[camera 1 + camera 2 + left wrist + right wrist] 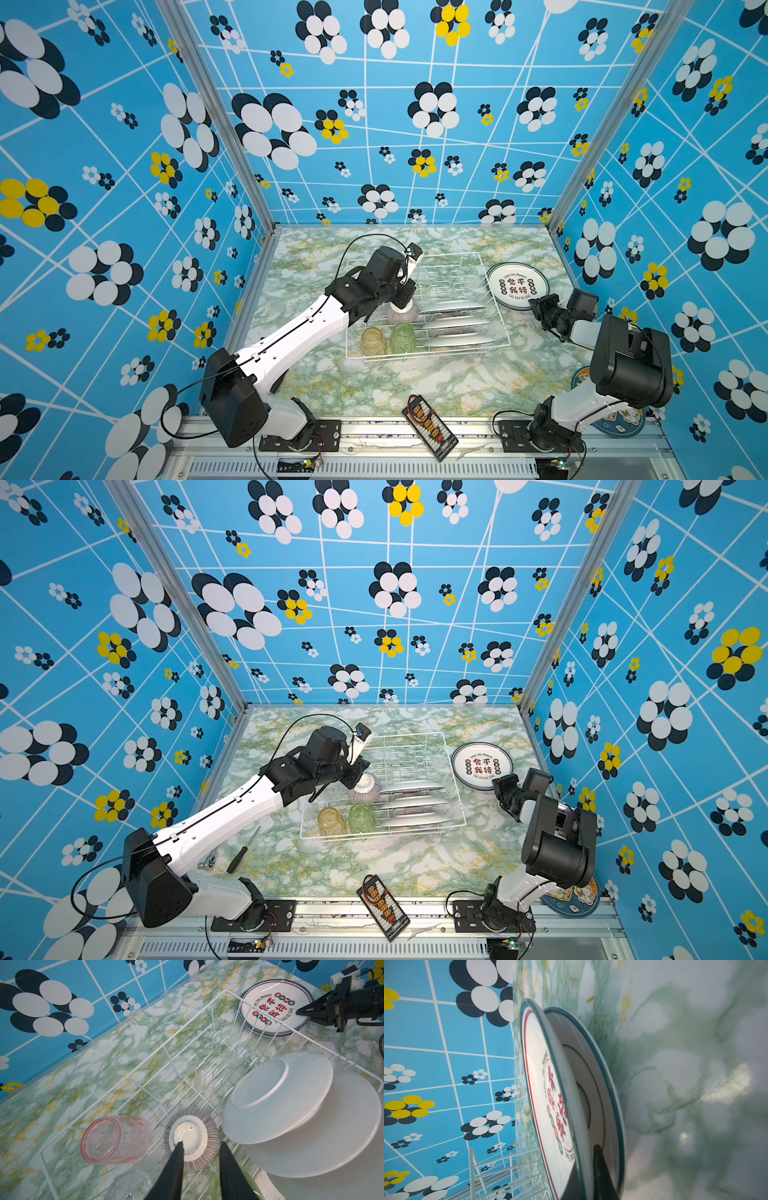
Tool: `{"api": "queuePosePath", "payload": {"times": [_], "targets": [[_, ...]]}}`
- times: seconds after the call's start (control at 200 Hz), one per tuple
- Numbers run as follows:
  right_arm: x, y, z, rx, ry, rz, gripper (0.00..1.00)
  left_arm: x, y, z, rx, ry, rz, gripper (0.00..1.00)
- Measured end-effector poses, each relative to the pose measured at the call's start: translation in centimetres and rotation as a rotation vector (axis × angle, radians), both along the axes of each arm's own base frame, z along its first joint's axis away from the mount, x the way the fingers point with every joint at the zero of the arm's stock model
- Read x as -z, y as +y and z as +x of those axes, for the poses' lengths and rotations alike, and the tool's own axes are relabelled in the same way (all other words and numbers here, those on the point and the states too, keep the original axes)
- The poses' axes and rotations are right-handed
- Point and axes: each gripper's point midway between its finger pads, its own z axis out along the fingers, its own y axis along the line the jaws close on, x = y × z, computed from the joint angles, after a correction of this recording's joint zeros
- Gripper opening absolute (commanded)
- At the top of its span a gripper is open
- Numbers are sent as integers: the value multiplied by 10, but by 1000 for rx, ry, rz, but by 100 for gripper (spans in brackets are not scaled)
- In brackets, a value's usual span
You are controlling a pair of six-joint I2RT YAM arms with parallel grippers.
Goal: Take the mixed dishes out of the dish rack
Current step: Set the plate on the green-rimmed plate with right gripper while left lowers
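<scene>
Glass first: four ribbed tumblers sit in the left part of the dish rack, namely the pink tumbler, clear tumbler, yellow tumbler and green tumbler. One striped bowl lies upturned, right under the left claw. Its fingers are spread partway, one tip over the bowl's foot. Three white plates lean in the slots. Two plates, the top one lettered, lie on the marble table right of the rack. The right claw pinches the top plate by its rim, tilted off the lower plate.

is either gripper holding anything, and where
Right gripper pinches the top plate by its rim. Left gripper hovers above the striped bowl, holding nothing.
</scene>
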Motion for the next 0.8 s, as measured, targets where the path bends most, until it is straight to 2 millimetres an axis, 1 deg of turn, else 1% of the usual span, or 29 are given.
{"api": "queuePosePath", "payload": {"times": [0.22, 0.39, 0.445, 0.56, 0.8], "targets": [[0, 2, -4, -27, 9, -22, 21, 0, 0, 0, 0, 1, 1, 31], [-12, 5, -9, -49, 8, -54, 38, 1, 1, 0, -1, 2, 3, 31], [-15, 5, -11, -56, 8, -69, 42, 1, 1, 0, -3, 1, 4, 31], [-17, 6, -17, -62, 26, -83, 46, 2, 2, 0, -4, 2, 12, 31], [-15, 5, -29, -73, 79, -119, 51, 6, 4, -3, 6, 8, 38, 31]]}}
